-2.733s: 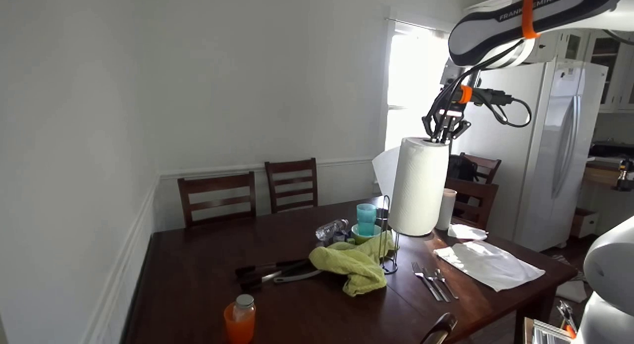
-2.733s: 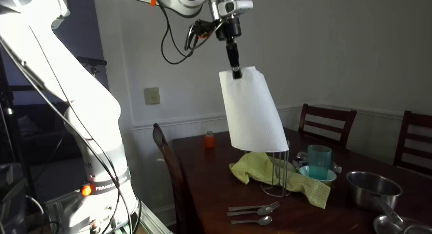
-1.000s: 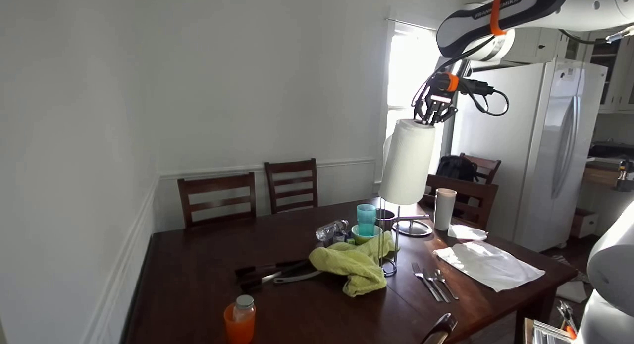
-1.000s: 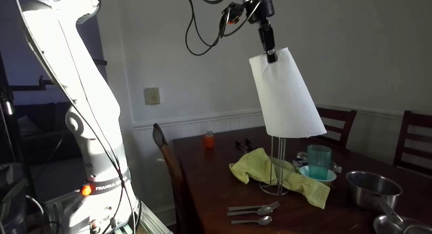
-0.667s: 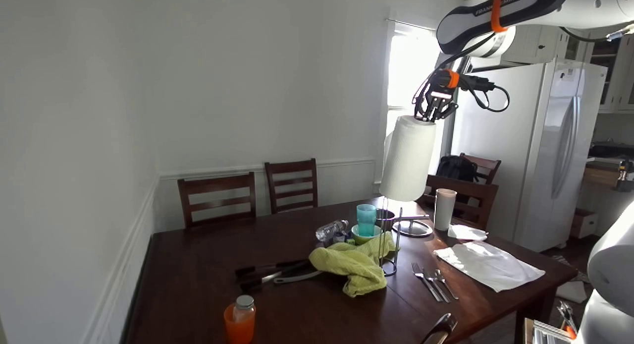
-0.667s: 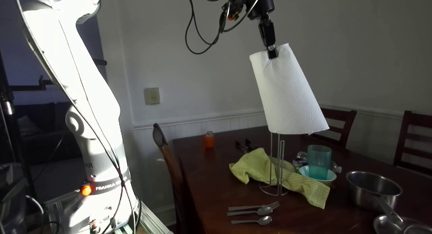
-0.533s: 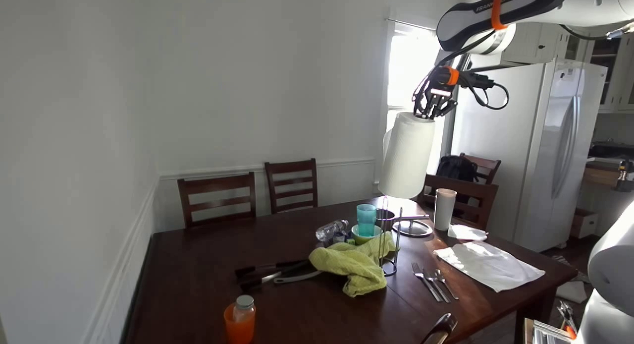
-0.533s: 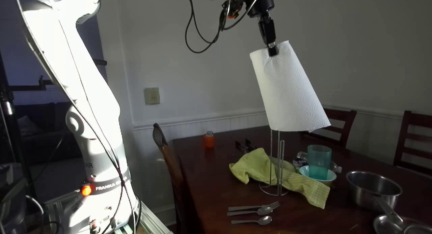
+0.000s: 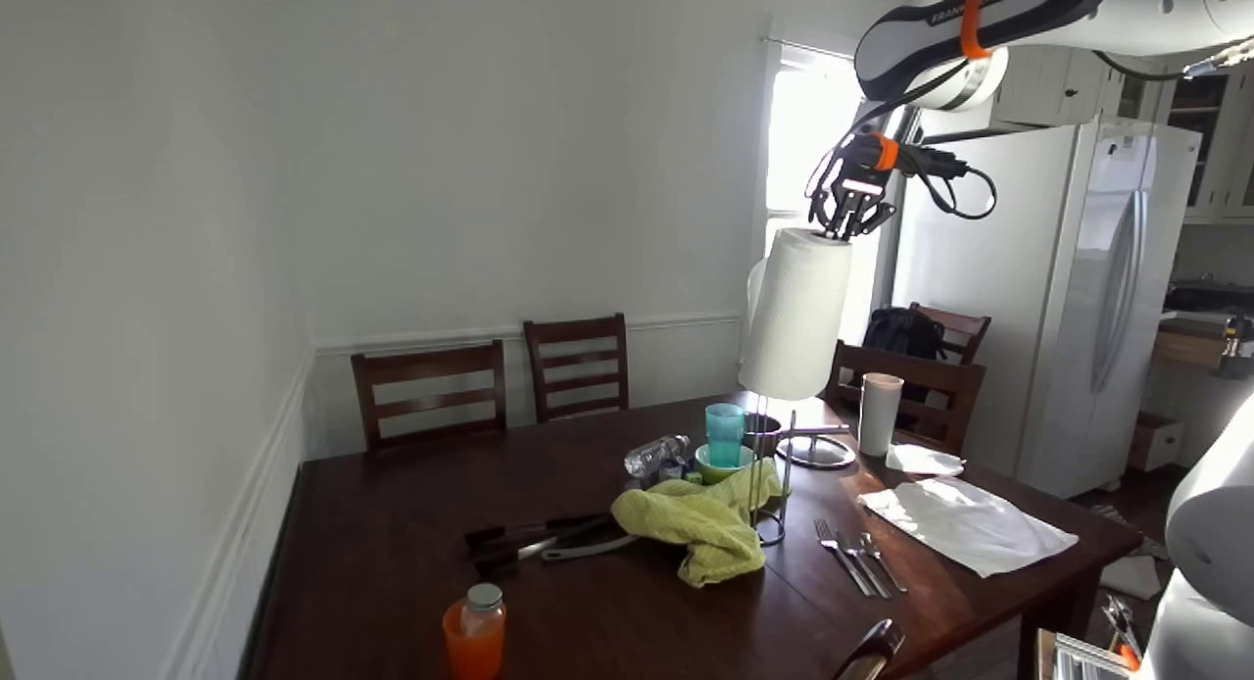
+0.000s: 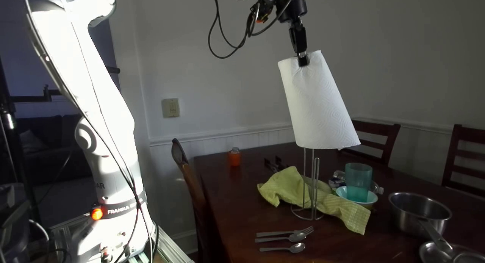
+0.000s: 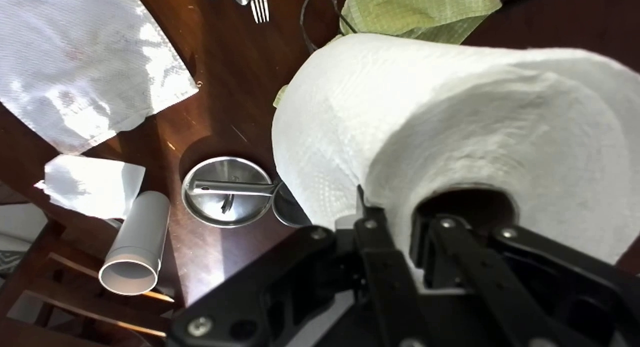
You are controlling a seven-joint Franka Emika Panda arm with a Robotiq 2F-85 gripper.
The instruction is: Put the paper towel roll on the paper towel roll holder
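Note:
The paper towel roll hangs tilted in the air above the table in both exterior views. My gripper is shut on its upper rim. In the wrist view the gripper has one finger in the hollow core and one outside the paper wall. The wire holder stands upright on the table below the roll. Its tall central loop reaches the roll's lower edge and its top is hidden; I cannot tell whether it is inside the core. A shorter side post shows fully below the roll.
A green cloth lies against the holder's base. A teal cup in a bowl, a clear bottle, cutlery and a steel pot are around it. A tall white tumbler stands farther off.
The held roll has risen and moved over to the holder since the oldest frames. In the last half second it has shifted slightly left and a little down in both exterior views.

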